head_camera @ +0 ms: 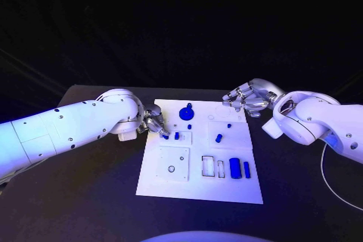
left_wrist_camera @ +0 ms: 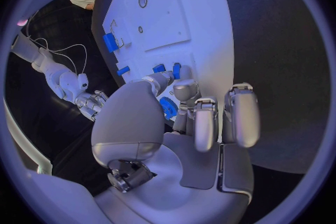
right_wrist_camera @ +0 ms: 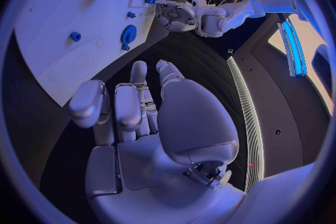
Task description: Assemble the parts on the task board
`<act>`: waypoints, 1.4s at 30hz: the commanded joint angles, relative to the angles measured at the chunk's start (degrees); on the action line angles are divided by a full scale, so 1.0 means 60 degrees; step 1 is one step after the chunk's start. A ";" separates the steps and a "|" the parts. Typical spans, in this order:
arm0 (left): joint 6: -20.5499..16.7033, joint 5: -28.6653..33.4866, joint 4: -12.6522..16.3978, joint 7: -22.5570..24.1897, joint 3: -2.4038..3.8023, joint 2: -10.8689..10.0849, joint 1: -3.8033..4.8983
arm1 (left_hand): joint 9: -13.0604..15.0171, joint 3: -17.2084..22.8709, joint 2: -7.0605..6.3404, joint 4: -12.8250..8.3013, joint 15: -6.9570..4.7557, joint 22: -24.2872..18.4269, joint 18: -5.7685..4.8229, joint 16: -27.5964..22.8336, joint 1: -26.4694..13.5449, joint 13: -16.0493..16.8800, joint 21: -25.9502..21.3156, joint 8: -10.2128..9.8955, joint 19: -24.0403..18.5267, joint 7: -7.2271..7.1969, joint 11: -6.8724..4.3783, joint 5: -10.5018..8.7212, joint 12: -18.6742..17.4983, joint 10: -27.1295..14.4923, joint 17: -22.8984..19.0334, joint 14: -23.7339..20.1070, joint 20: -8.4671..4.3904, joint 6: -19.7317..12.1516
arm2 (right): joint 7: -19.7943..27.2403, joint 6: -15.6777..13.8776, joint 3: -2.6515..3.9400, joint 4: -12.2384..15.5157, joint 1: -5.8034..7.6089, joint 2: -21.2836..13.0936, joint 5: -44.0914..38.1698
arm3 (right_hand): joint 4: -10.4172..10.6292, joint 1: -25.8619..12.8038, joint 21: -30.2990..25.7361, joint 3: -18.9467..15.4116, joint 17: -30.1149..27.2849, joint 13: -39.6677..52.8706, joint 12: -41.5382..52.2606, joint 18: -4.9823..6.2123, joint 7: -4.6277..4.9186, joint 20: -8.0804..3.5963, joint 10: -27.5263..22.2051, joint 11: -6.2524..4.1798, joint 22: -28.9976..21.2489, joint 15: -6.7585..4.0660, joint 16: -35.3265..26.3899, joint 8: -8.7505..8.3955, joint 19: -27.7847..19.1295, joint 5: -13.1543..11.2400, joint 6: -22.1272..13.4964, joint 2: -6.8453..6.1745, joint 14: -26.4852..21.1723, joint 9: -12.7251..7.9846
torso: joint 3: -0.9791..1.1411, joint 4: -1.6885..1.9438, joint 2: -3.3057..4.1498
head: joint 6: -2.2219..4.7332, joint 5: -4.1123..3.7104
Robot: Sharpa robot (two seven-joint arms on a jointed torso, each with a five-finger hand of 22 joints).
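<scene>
The task board (head_camera: 198,187) lay flat in the middle of the black desk (head_camera: 91,195), small blue parts (head_camera: 236,168) scattered across it. The left hand (head_camera: 153,121) hovered at the board's edge, fingertips at a small blue piece (head_camera: 165,136) — whether it actually pinched it, I couldn't tell. The right hand (head_camera: 246,97) hung empty beyond the far corner, fingers loosely apart. Those parts looked light, rigid and probably slick — best taken by their sides.
</scene>
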 commanded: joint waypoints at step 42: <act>-0.0327 0.0301 -0.0009 -0.0541 -0.0020 -0.0016 -0.0059 | -0.0130 -0.2388 0.0015 0.0939 -0.0177 0.1207 -0.0209 0.0023 -0.2227 0.0536 0.0186 -0.0158 0.0337 -0.0226 -0.0161 -0.0291 0.0498 0.0383 0.2510 0.0983 -0.0132 0.0709 | 0.0102 0.0090 0.0000 -0.0022 -0.0014 0.0006 0.0012 | 0.0021 0.0044 -0.0083 -0.0046 -0.0049 -0.0018 -0.0049 0.0165 0.0033 -0.0027 -0.0057 -0.0027 -0.0072 0.0026 -0.0114 0.0032 -0.0090 0.0014 0.0013 0.0041 0.0208 0.0000 | -0.0017 -0.0001 0.0005 | -0.0007 -0.0051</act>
